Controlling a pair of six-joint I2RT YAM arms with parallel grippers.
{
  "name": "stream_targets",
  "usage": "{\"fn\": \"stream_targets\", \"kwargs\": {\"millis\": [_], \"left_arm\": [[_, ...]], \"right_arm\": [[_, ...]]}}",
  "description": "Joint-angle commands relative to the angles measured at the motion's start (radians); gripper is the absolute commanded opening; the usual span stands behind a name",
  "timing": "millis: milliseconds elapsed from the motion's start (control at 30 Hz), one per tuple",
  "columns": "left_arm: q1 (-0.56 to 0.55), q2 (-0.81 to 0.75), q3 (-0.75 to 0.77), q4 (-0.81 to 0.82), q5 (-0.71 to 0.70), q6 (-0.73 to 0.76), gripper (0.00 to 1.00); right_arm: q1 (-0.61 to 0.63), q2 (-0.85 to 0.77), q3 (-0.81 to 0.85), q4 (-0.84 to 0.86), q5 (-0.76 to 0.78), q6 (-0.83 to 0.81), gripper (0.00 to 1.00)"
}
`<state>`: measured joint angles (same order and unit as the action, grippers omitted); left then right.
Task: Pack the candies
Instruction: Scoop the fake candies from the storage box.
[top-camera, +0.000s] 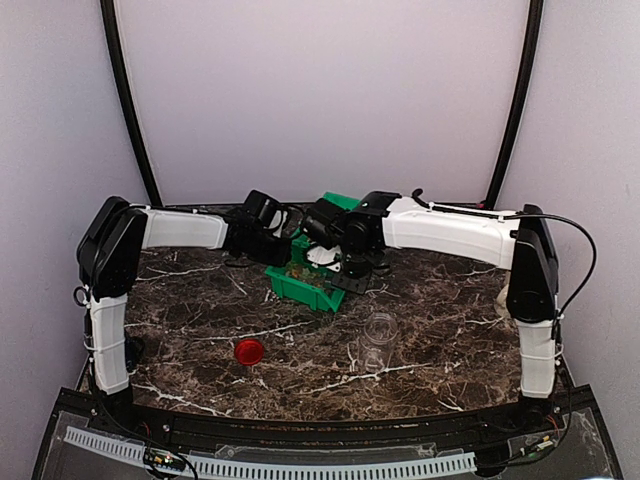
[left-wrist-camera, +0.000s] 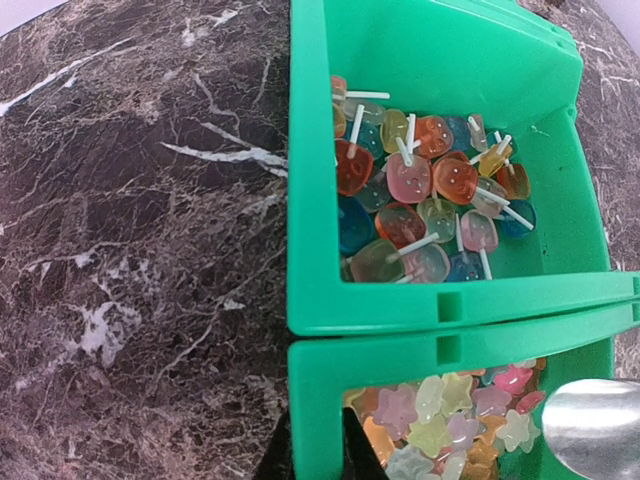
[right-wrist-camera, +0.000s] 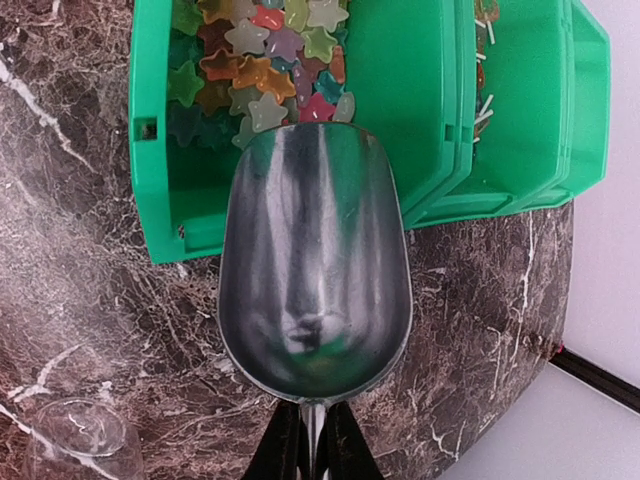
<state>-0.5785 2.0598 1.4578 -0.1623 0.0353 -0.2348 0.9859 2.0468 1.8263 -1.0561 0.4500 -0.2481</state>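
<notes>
The right pincer (right-wrist-camera: 312, 452), at the bottom centre of its wrist view, is closed tight on the thin handle of a metal scoop (right-wrist-camera: 315, 270). The scoop's bowl fills the middle of that frame, bare shiny metal with a green glint high in it. Its front lip reaches into the open front of a green bin (right-wrist-camera: 150, 200) at the top of the frame, right at the nearest candies (right-wrist-camera: 262, 62). I cannot tell whether the lip touches them. The candies are small star shapes in orange, gold, green, red and pale tones, heaped inside this bin.

The left pincer (left-wrist-camera: 316, 458), at the bottom edge of its wrist view, is nearly closed, with a dark finger on each side of the star bin's green side wall. The stars show just to the right of it, and the scoop's rim shows in the lower right corner.

A second green bin (left-wrist-camera: 310, 180) sits touching the first, filling the upper right of that view. It holds rounder sweets on white sticks (left-wrist-camera: 420, 175).

Both bins stand on the dark marble table (right-wrist-camera: 90, 270). In the top view they sit at centre between the two wrists. A clear jar (top-camera: 378, 340) stands lower and to the right of them, and a round red lid (top-camera: 249, 350) lies lower left, well apart from the jar.
</notes>
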Motion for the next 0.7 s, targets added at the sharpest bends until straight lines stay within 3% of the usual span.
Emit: {"fn": "stream_targets", "kwargs": {"millis": [0, 233, 667], "left_arm": [[-0.031, -0.095, 0.046, 0.004, -0.022, 0.04, 0.0], [-0.07, -0.119, 0.018, 0.061, -0.036, 0.041, 0.0], [-0.068, -0.143, 0.018, 0.105, -0.088, 0.112, 0.0]], "right_arm": [[-0.007, 0.042, 0.057, -0.029, 0.027, 0.011, 0.0], [-0.007, 0.09, 0.115, -0.064, -0.022, 0.006, 0.0], [-0.017, -0.019, 0.024, -0.048, -0.007, 0.002, 0.0]]}}
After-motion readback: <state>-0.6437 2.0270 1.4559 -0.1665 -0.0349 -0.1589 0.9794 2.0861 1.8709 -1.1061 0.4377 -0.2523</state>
